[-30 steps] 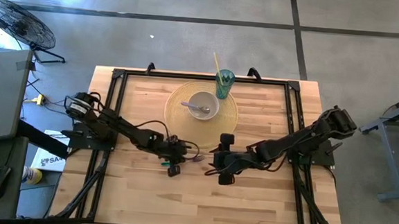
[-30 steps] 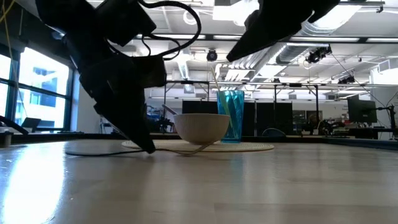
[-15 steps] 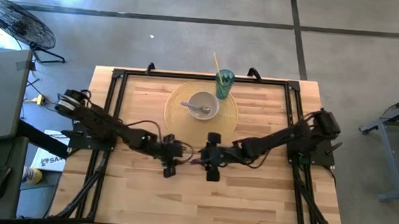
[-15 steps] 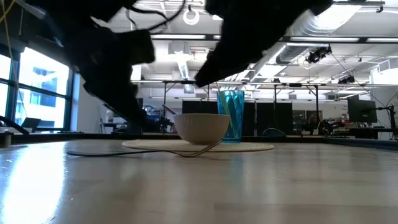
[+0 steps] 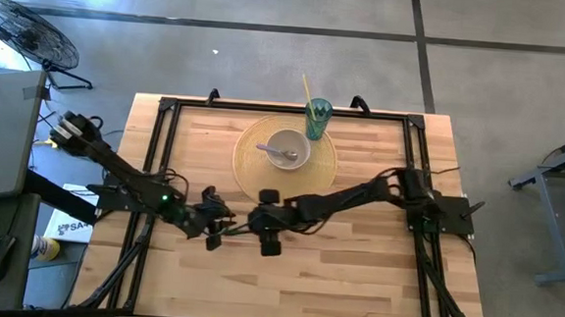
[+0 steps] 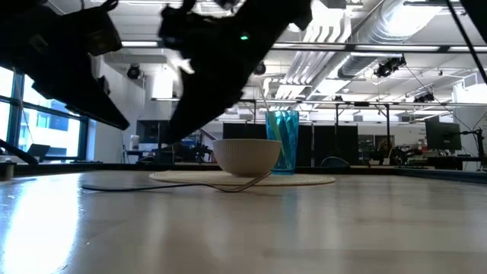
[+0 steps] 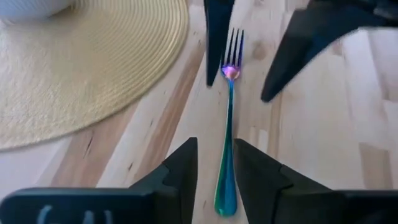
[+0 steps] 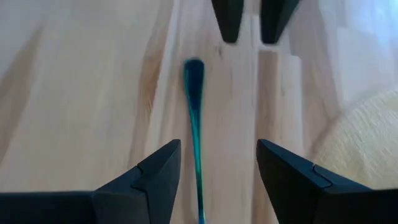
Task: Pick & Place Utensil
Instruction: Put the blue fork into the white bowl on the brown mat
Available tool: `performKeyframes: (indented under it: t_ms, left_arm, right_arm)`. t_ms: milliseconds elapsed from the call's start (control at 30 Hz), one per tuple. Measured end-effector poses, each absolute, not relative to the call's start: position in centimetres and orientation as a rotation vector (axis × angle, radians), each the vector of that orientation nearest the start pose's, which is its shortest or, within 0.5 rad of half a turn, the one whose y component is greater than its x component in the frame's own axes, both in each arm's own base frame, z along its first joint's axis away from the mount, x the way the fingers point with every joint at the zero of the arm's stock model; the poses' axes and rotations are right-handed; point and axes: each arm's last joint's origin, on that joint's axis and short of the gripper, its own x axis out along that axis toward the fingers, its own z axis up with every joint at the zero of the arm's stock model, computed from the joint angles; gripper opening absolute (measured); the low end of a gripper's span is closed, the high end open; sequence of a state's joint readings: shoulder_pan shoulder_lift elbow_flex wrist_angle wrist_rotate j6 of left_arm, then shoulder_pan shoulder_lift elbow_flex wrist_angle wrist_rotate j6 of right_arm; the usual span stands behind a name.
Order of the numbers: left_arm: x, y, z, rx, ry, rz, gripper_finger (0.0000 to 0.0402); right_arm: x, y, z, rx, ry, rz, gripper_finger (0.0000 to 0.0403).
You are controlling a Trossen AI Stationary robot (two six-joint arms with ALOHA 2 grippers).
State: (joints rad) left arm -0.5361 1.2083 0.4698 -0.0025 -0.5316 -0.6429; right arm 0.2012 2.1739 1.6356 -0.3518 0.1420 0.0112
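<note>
An iridescent fork (image 7: 227, 118) lies flat on the wooden table between my two grippers; it also shows in the high view (image 5: 237, 226) and the low view (image 6: 228, 186). My left gripper (image 7: 216, 149) is at the fork's handle end (image 8: 194, 70), open by a narrow gap and touching nothing. It shows in the high view too (image 5: 215, 225). My right gripper (image 8: 219, 152) is wide open above the tine end, one finger (image 7: 217, 37) on either side of the tines, clear of them. In the high view it is near the table's middle (image 5: 267, 222).
A white bowl (image 5: 288, 149) with a spoon stands on a round yellow placemat (image 5: 252, 171) at the far middle. A teal cup (image 5: 318, 118) with a stick in it stands on the mat's far right edge. Bare wood lies toward the near edge.
My left gripper has risen from the fork and drawn back toward the table's left edge. My right gripper has gone toward the left edge and now stands over the fork's tine end. The fork has stayed where it was.
</note>
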Motion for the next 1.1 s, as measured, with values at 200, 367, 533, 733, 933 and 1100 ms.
performKeyframes:
  t_ms: [200,367,533,733,933,1100]
  left_arm:
    - [17.7,-9.5,16.0,-0.25,0.652,0.221,0.0096]
    - [17.1,-9.1,15.6,-0.251,0.715,0.257,0.0096]
    - [16.8,-8.9,15.3,-0.236,0.755,0.277,0.0096]
    - [16.8,-8.8,15.2,-0.229,0.758,0.283,0.0096]
    - [16.8,-8.8,15.3,-0.228,0.755,0.286,0.0096]
    - [16.8,-8.8,15.3,-0.218,0.733,0.309,0.0096]
  right_arm:
    - [49.0,9.2,15.3,-0.125,0.906,0.117,0.0204]
    - [49.7,8.7,13.2,-0.109,0.976,0.115,0.0204]
    - [49.4,7.6,12.9,-0.057,1.032,0.087,0.0202]
    - [48.8,7.5,12.7,-0.084,1.107,0.087,0.0163]
    - [48.6,7.2,12.6,-0.05,1.137,0.102,0.0081]
    - [48.5,7.2,12.6,-0.048,1.143,0.105,0.0018]
